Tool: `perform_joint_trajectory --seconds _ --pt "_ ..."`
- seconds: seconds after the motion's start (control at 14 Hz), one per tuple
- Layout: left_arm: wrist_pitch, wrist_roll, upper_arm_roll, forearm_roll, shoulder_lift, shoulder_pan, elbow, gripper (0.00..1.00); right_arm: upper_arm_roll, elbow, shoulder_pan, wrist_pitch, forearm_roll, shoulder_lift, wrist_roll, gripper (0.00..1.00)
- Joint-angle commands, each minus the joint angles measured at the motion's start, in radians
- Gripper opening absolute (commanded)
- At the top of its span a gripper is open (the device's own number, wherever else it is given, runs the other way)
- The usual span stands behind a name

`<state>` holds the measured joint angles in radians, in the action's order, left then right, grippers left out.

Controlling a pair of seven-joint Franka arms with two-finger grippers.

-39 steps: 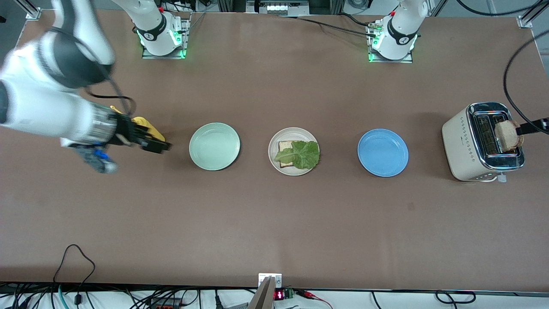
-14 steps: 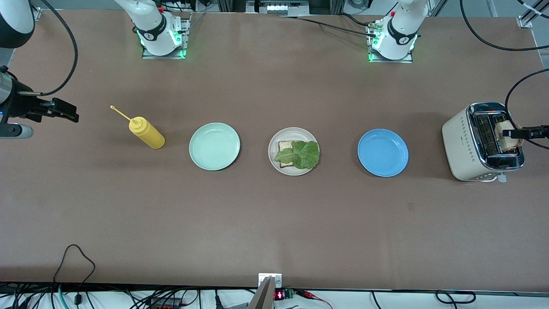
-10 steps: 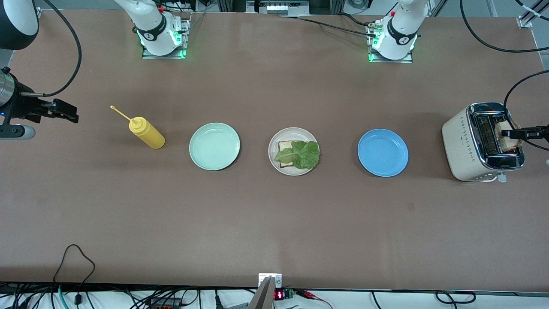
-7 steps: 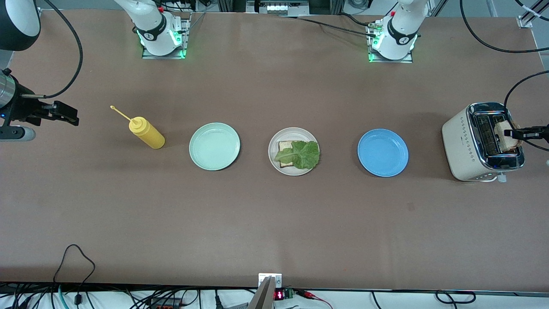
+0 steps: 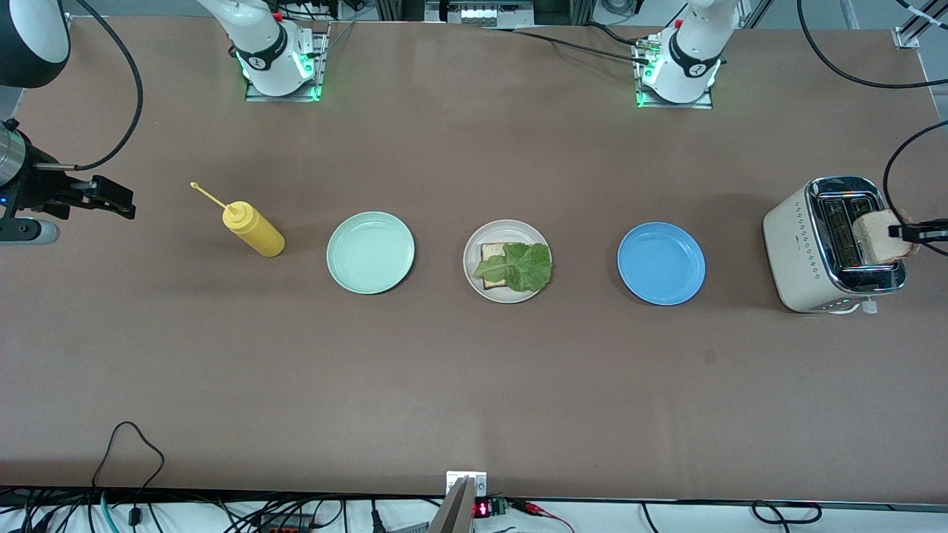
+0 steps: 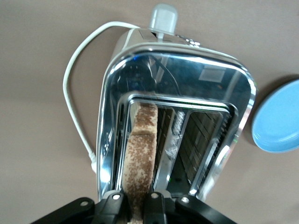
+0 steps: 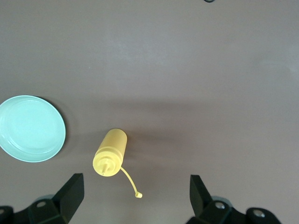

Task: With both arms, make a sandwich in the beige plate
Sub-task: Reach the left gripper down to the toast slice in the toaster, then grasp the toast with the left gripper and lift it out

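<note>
The beige plate (image 5: 511, 296) sits mid-table with one bread slice (image 5: 489, 255) on it, and a green lettuce leaf (image 5: 524, 266) covers most of that slice. At the left arm's end of the table, my left gripper (image 5: 900, 233) (image 6: 138, 206) is shut on a second toasted bread slice (image 5: 878, 237) (image 6: 141, 154). It holds the slice on edge, partly raised out of a slot of the toaster (image 5: 803, 248) (image 6: 205, 88). My right gripper (image 5: 111, 198) (image 7: 135, 193) hangs open and empty over the table at the right arm's end.
A blue plate (image 5: 661, 263) (image 6: 279, 122) lies between the beige plate and the toaster. A mint green plate (image 5: 370, 252) (image 7: 31, 129) and a yellow squeeze bottle (image 5: 253, 229) (image 7: 110, 152) stand toward the right arm's end. The toaster's white cord (image 6: 74, 121) trails on the table.
The left gripper has shut on the toast slice and raised it a little out of the toaster slot. The right gripper has moved back from the squeeze bottle and a little up, open.
</note>
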<state>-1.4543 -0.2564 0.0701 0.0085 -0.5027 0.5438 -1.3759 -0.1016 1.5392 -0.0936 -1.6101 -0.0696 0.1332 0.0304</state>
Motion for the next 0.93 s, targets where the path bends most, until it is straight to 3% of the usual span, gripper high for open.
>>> perform_joint_trajectory --seconds 0.0,0.21,0.5,0.64,0.86 --pt "0.167 0.002 0.017 -0.062 0.053 0.004 0.116 0.08 -0.003 -0.008 -0.005 -0.002 0.062 -0.004 -0.004 1.0" --pt "0.346 0.0 0.077 -0.073 0.093 -0.002 0.196 0.08 -0.001 -0.007 -0.011 -0.004 0.065 -0.001 -0.004 1.0" --pt "0.445 0.02 0.293 -0.105 0.139 -0.002 0.176 0.08 0.0 -0.007 -0.012 -0.002 0.065 -0.001 -0.003 1.0" --pt "0.407 0.064 0.405 -0.166 0.119 -0.019 0.121 0.08 0.0 -0.007 -0.012 0.001 0.065 -0.001 -0.003 1.0" --pt "0.284 0.167 0.441 -0.179 0.058 -0.175 0.094 0.08 0.002 -0.004 -0.014 0.01 0.065 -0.006 -0.004 1.0"
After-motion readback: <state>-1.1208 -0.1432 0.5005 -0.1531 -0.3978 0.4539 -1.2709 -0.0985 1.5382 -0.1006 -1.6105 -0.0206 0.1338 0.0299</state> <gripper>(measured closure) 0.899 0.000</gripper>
